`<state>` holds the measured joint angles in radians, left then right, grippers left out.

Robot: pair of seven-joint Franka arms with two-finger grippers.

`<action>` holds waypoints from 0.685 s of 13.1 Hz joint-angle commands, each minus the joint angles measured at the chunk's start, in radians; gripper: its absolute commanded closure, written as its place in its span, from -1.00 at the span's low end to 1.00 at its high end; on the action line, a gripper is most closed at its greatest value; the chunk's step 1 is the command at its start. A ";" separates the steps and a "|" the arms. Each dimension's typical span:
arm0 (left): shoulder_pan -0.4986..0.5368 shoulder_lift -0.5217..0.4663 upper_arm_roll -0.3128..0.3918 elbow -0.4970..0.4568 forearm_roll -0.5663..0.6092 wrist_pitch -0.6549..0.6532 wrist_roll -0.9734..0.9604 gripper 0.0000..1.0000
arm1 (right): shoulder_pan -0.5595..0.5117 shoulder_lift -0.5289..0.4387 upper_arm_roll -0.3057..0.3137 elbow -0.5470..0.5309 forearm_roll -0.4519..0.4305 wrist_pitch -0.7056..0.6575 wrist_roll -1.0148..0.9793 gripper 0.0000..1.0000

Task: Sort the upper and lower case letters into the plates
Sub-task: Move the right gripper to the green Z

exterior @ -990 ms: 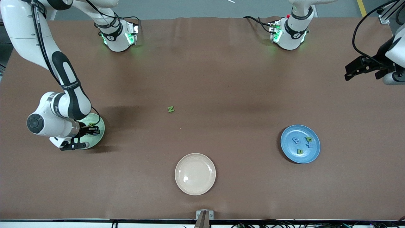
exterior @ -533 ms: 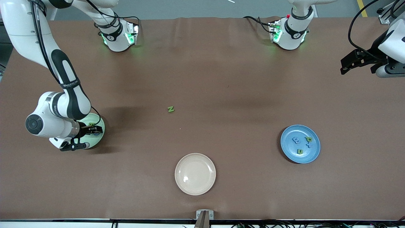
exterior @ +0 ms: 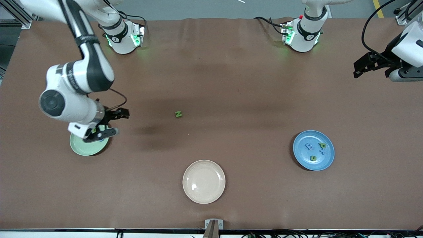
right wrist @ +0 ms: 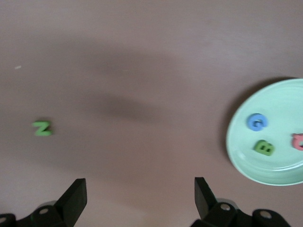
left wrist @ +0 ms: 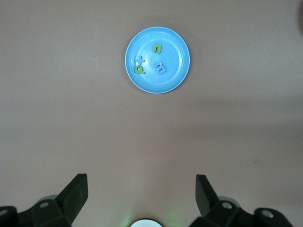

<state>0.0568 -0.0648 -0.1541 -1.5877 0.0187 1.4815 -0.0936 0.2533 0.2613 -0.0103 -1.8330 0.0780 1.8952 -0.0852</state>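
The mint green plate (exterior: 82, 149) lies at the right arm's end of the table. It holds a blue letter (right wrist: 257, 122), a green B (right wrist: 264, 148) and a red letter (right wrist: 298, 141). My right gripper (exterior: 120, 123) hangs open and empty over the table beside this plate (right wrist: 279, 172). A green letter N (exterior: 178, 114) lies alone near the table's middle and also shows in the right wrist view as the N (right wrist: 42, 128). The blue plate (exterior: 317, 165) holds several small letters. My left gripper (exterior: 358, 67) waits open, high over the left arm's end, looking down on the blue plate (left wrist: 173, 71).
A cream-beige plate (exterior: 204, 181) with nothing in it lies nearest the front camera, between the two coloured plates. The brown tabletop (exterior: 231, 82) around the N is bare. Both arm bases stand along the table's edge farthest from the front camera.
My right gripper has opened, risen off the mint green plate and swung toward the table's middle. The left gripper has drifted slightly.
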 commanded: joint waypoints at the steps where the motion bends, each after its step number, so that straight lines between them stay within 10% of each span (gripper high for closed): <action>1: 0.000 -0.024 0.004 -0.023 -0.016 0.011 0.020 -1.00 | 0.111 -0.010 -0.007 -0.038 0.006 0.024 0.120 -1.00; 9: 0.000 -0.026 0.002 -0.026 -0.016 0.011 0.011 -1.00 | 0.339 0.062 -0.007 -0.109 0.016 0.282 0.370 -1.00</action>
<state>0.0562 -0.0649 -0.1541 -1.5894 0.0187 1.4815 -0.0936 0.5560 0.3012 -0.0067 -1.9067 0.0787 2.1008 0.2386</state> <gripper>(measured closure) 0.000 0.000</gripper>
